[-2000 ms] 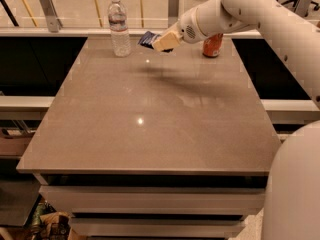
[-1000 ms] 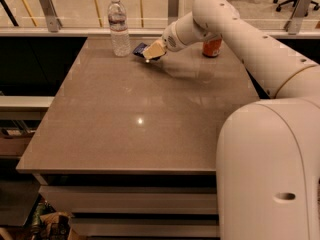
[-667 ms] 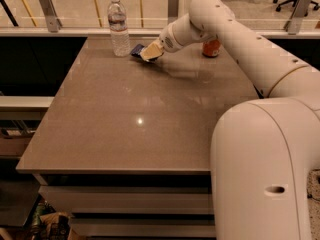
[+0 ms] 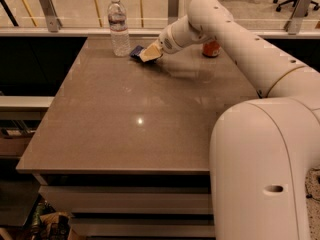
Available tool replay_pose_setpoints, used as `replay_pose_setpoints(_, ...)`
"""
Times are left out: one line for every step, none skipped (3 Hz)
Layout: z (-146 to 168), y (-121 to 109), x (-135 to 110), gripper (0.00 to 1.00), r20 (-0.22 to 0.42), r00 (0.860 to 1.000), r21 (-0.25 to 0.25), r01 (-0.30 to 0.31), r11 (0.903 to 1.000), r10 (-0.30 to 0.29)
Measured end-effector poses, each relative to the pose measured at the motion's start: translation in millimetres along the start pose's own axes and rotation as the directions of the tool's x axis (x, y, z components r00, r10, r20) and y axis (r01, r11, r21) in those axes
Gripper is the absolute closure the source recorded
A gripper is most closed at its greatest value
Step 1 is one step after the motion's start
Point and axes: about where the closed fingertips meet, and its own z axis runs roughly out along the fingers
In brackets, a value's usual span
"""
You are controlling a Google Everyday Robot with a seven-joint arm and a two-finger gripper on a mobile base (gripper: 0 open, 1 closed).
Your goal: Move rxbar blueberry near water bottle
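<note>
Glossy brown counter. Along its far edge stand the upright water bottle and a red can, well apart. The rxbar blueberry sits low just beside the bottle, at the tip of the hand.

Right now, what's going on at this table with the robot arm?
The robot's arm stretches across the table, with its gripper near the far edge, right at the rxbar blueberry. The bar is low by the tabletop, close beside the water bottle. A red soda can stands farther off, partly behind the arm. Whether the bar has been let go cannot be told.
</note>
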Motion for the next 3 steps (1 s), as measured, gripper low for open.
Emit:
replay_pose_setpoints(3.5, 1.8, 0.7, 0.36, -0.002, 1.0, -0.005, 0.0, 1.0, 0.0)
replay_pose_setpoints(6.8, 3.6, 1.5, 0.12, -0.004, 1.0, -0.01, 0.0, 1.0, 0.0)
replay_pose_setpoints(10.0, 5.3, 2.3, 0.0, -0.006, 1.0, -0.014, 0.0, 0.9999, 0.0)
